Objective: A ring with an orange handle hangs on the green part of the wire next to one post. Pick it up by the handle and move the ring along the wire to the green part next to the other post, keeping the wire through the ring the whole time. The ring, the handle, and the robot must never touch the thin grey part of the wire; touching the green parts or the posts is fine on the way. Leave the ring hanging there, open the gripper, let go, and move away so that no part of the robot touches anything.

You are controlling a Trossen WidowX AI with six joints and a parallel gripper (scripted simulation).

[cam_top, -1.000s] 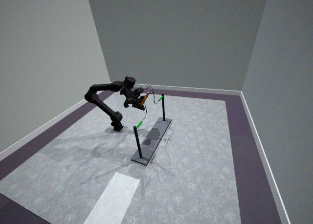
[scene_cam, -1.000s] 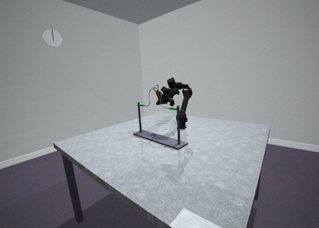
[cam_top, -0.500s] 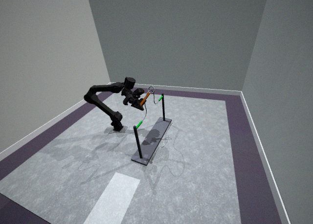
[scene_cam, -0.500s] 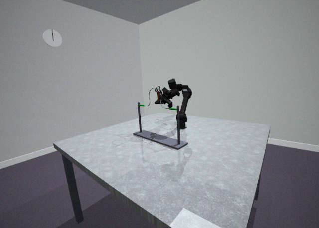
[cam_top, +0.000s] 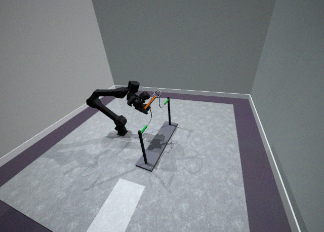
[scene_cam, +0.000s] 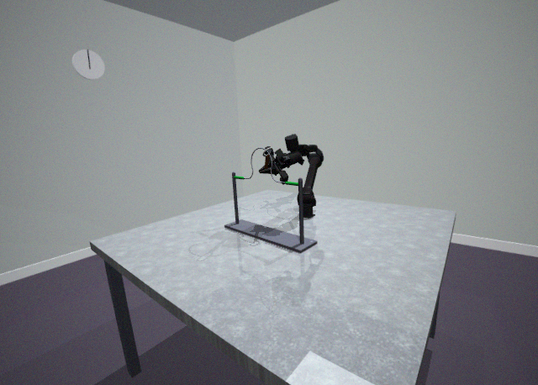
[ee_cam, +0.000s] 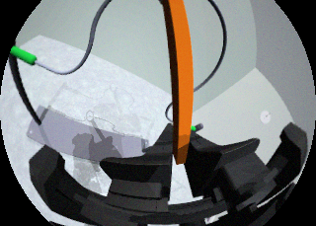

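The ring [cam_top: 160,93] is up at the raised hump of the thin grey wire [cam_top: 151,117] [scene_cam: 251,159] [ee_cam: 224,38], between the two green parts; whether it touches the wire cannot be told. Its orange handle [cam_top: 150,102] [scene_cam: 266,161] [ee_cam: 183,73] slants down from it. My gripper [cam_top: 146,109] [ee_cam: 173,125] is shut on the handle's lower end. One green part [cam_top: 144,128] [scene_cam: 292,182] is by the post nearer the top camera, the other green part [cam_top: 166,101] [scene_cam: 239,177] by the far post. Most of the ring is outside the wrist view.
The near post [cam_top: 143,148] [scene_cam: 301,211] and the far post [cam_top: 169,111] [scene_cam: 235,198] stand on a long grey base [cam_top: 167,131] [scene_cam: 284,238]. The wire drops past the gripper's side towards the near post. A white sheet [cam_top: 117,205] lies nearer the top camera than the base.
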